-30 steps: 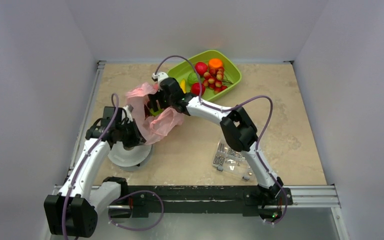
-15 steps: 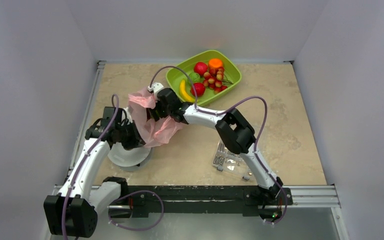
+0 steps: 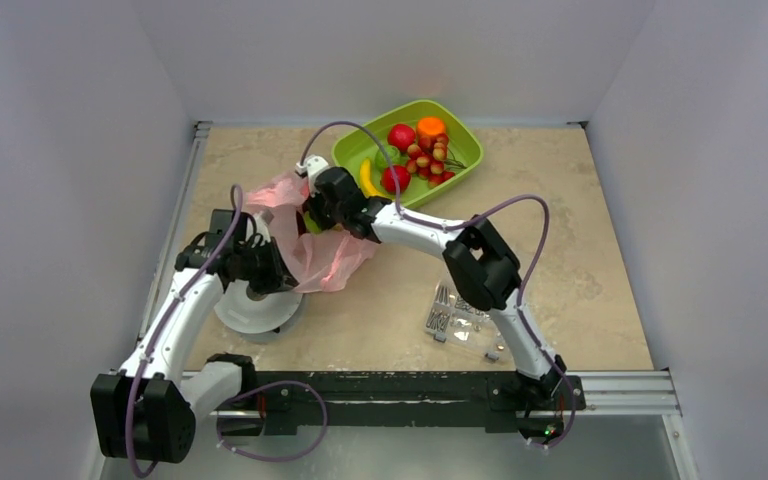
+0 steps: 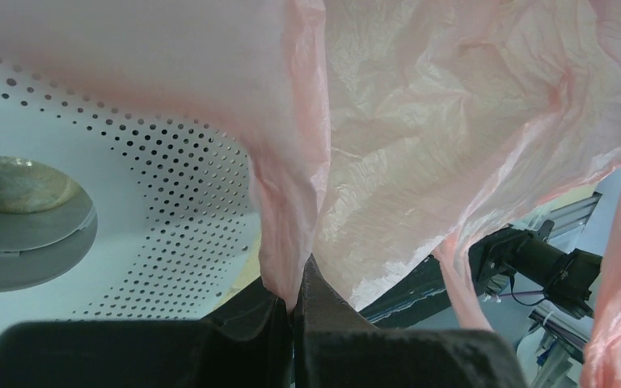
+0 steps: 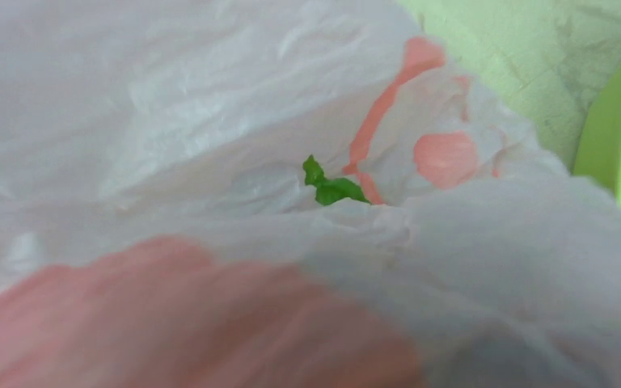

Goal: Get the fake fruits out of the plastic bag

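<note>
Left gripper (image 4: 294,301) clamped on plastic bag (image 3: 322,262) edge; right arm reaches across. Right gripper (image 3: 316,208) buried in bag; can't tell finger state.

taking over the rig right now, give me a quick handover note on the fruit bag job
Left gripper: shut, pinching an edge of the thin translucent pink plastic bag.
Right gripper: reached into the bag's mouth. Plastic hides its fingers, so open or shut cannot be told.
Done: several fake fruits lie in the green oval plastic tray behind the bag.
Left: a small green leaf-like piece shows among the plastic folds in the right wrist view, so something probably remains inside. Fetch it out, likely to the tray.
</note>
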Robot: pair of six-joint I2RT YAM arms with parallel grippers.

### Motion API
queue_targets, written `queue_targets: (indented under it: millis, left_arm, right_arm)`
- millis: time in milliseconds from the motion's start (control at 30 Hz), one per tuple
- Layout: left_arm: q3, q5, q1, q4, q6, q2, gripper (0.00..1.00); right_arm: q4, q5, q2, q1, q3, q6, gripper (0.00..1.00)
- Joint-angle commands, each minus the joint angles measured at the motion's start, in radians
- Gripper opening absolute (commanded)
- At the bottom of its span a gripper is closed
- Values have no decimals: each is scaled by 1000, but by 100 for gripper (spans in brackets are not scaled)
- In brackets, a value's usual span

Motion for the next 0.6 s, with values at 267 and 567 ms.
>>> queue_targets:
  millis: [267, 567]
  left_arm:
    - [3, 32, 5, 67, 74, 54, 0]
    - [-9, 44, 5, 116, 109, -14, 0]
  right_arm:
    - [90, -43, -224, -4, -34, 73, 2]
    - [85, -34, -223, -4, -89, 45, 12]
